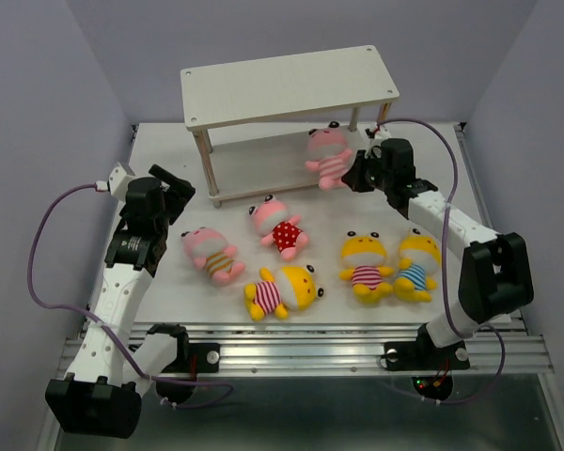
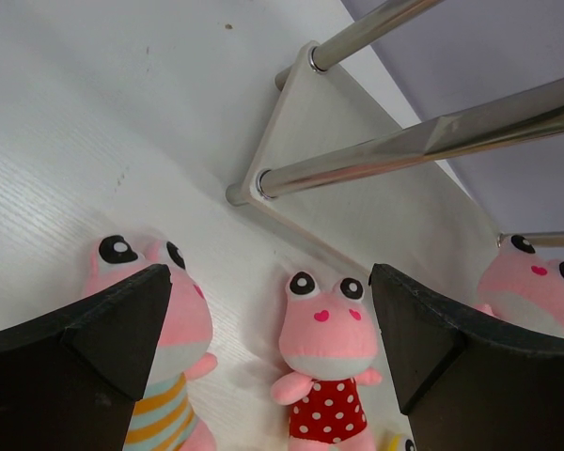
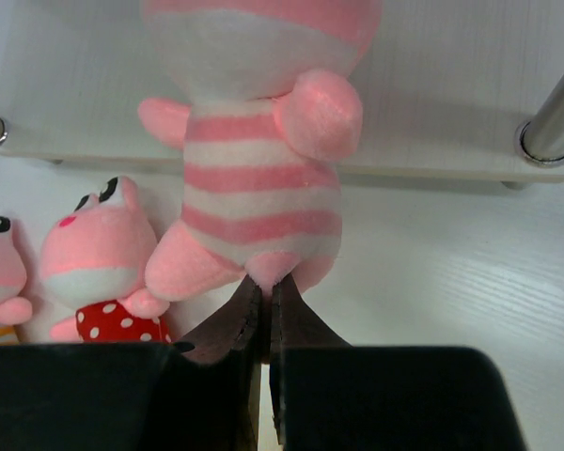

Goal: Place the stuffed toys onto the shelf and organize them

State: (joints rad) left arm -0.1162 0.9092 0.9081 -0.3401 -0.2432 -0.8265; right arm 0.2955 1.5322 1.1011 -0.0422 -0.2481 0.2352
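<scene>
R gripper (image 3: 266, 315) pinches pink striped toy (image 3: 261, 178) at its 6 o'clock, long axis 12-6, head over shelf (image 3: 432, 85) bottom tier (L gripper (image 2: 268, 282) wide, empty).

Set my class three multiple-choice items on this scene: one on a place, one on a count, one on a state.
1. Where is the striped pink toy in the right jaws? A on the top board B at the lower board C by the left base
2. How many yellow toys lie on the table? A one B three C five
3. The left jaws are: A open B shut on a toy C shut on a leg
Answers: B, its head lies over that board; B, three show from above; A, they stand wide apart.
</scene>
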